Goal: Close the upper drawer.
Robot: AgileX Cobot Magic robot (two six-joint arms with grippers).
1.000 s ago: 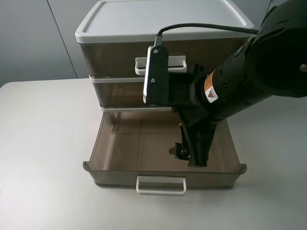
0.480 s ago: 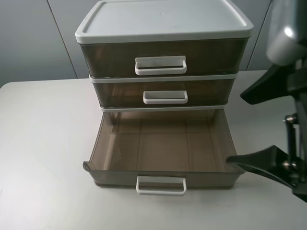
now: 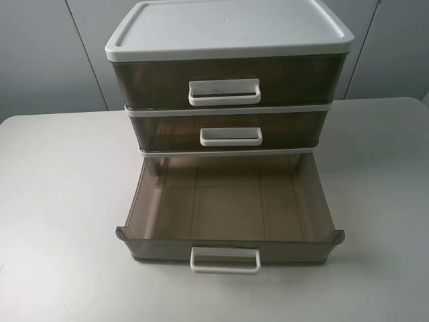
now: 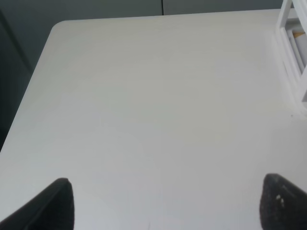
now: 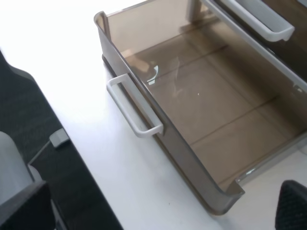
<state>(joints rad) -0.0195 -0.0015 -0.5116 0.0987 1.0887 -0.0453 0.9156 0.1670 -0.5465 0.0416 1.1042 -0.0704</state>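
Observation:
A three-drawer cabinet (image 3: pixel 228 30) with a white top and smoky brown drawers stands at the back of the table. Its upper drawer (image 3: pixel 154 80) sits flush with the frame, its white handle (image 3: pixel 224 92) facing front. The middle drawer (image 3: pixel 167 131) is flush too. The bottom drawer (image 3: pixel 228 201) is pulled far out and holds nothing; it also shows in the right wrist view (image 5: pixel 201 105). Neither arm shows in the exterior view. My left gripper (image 4: pixel 168 184) is open over bare table. My right gripper (image 5: pixel 163 187) is open, near the bottom drawer's front corner.
The white table (image 3: pixel 60 201) stretches left and right of the cabinet. The bottom drawer's handle (image 5: pixel 134 112) sticks out toward the table's front edge. A corner of the cabinet's white frame (image 4: pixel 292 57) shows in the left wrist view. Dark floor (image 5: pixel 62 177) lies beyond the table edge.
My right arm was over the open bottom drawer a second ago; it drew back to the right and has left the exterior view. The drawers have not moved.

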